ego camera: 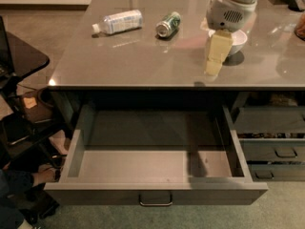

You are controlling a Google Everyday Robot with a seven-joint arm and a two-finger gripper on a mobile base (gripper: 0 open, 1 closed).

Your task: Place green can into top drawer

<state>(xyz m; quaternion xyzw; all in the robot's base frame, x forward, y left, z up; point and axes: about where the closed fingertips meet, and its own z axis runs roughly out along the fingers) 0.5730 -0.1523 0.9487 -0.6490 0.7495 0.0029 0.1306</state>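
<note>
The gripper [213, 68] hangs in the upper right of the frame, a pale cream, blocky piece under a rounded white wrist housing, poised well above the glossy grey countertop [143, 63]. Whether it's spread or pressed together I cannot tell from here, and it holds nothing. Right behind it sits a round white bowl [237, 40], partly covered by the wrist.

The green can [168, 24] lies on its side at upper centre of the frame, its silver end facing us, well to the left of the gripper. Further left, the clear plastic bottle [117, 21] with its white label also lies flat.

Below the counter edge, the top drawer [157, 194] is pulled wide open: shallow, matte grey, flat-fronted, nothing inside. A small curved metal handle [156, 201] sits at the centre of its front. At lower right, narrower dark drawers [276, 151] stand closed.
</note>
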